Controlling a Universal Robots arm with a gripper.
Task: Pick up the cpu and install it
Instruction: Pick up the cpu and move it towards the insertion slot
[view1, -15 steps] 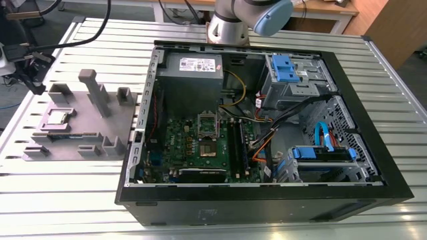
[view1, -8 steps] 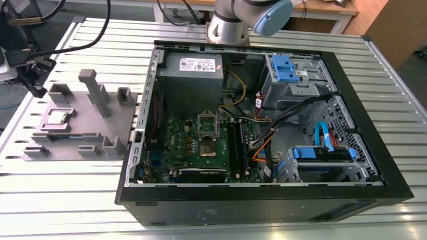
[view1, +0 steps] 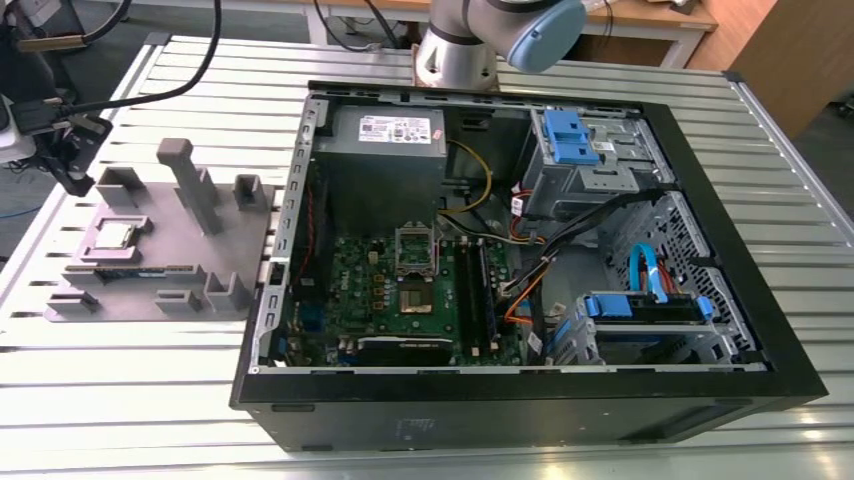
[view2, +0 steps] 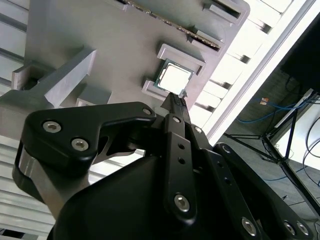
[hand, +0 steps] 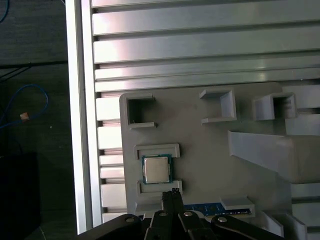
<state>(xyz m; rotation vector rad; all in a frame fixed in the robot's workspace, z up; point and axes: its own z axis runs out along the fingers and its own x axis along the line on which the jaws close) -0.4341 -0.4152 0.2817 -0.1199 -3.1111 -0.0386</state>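
The small square silvery-topped cpu (hand: 156, 169) lies in a recess of the grey plastic fixture tray (hand: 210, 160). The black gripper (hand: 171, 191) hovers just beside it, seemingly clenched and empty.

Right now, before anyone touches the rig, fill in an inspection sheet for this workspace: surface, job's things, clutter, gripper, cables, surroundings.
Surface: slatted aluminium table carrying a grey fixture tray and an open computer case.
Job's things: cpu lying flat in its recess on the tray; socket on the motherboard inside the case.
Clutter: memory stick in a tray slot beside the cpu.
Gripper: gripper poised over the tray, close to the cpu; no contact seen.
Cables: black, orange and yellow leads inside the case; blue cable on the floor beside the table.
Surroundings: wooden desk behind the table; robot base at the far edge.
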